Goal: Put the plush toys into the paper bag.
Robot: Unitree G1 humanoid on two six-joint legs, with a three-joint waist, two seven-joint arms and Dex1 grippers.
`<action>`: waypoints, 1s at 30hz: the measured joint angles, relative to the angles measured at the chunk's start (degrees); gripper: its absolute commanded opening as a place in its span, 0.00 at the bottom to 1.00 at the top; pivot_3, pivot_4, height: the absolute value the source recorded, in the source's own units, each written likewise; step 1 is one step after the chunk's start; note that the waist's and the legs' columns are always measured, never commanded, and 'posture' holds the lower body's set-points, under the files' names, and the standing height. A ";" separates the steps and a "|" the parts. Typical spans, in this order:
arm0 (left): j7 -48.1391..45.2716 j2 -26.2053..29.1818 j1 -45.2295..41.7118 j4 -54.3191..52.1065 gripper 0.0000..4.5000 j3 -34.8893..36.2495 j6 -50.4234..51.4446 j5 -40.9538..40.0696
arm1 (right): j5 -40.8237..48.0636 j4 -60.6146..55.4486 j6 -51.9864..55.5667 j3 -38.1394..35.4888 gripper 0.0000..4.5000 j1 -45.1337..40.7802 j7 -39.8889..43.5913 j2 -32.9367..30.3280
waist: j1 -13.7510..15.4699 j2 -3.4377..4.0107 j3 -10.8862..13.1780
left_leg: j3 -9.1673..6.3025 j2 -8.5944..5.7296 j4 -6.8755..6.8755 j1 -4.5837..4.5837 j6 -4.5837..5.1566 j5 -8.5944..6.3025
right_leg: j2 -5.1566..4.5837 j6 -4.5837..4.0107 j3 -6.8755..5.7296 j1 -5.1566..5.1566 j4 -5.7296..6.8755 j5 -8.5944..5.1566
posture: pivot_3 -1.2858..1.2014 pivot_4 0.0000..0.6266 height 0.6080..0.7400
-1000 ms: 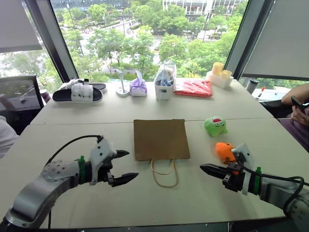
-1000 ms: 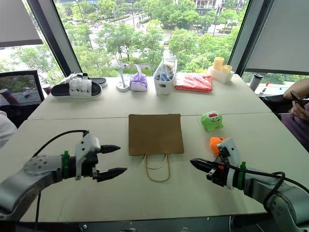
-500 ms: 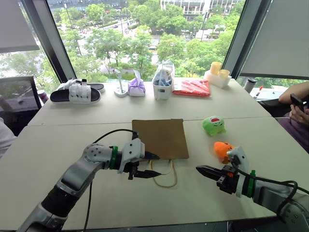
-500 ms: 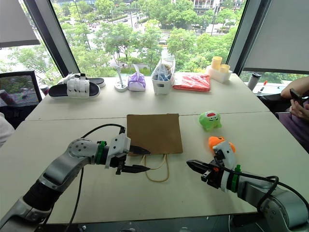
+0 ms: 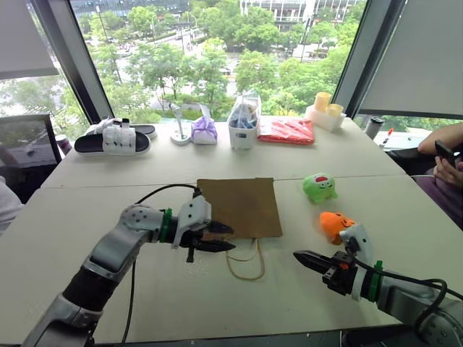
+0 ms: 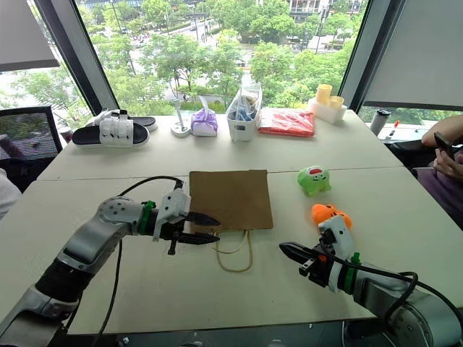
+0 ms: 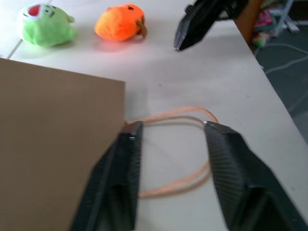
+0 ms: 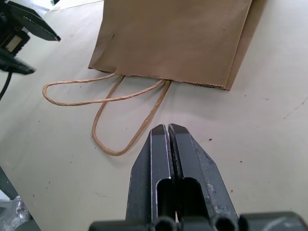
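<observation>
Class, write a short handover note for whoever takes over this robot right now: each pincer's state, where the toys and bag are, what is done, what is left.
Left pincer: open, poised at the tan cord handles of the flat brown paper bag, gripping nothing.
Right pincer: shut, empty, hovering near the orange plush toy.
Green plush toy lies on the white table, right of the bag.
Done: nothing bagged.
Left: open the bag, put both toys in.

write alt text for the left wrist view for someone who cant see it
The left gripper is open, its two black fingers straddling the tan cord handles at the mouth of the flat brown paper bag. Beyond lie the green plush toy and orange plush toy, with the shut right gripper nearby.
</observation>
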 measured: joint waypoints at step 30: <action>4.51 -15.45 -7.15 26.13 0.01 -1.28 -16.31 10.38 | -2.39 1.30 -1.46 4.35 0.00 -2.53 -2.12 2.93 | 0.19 -0.03 -0.01 | -0.07 -0.05 0.13 0.04 0.01 0.01 | 0.02 0.12 -0.03 0.11 0.03 0.07 | 0.52 0.24 1.00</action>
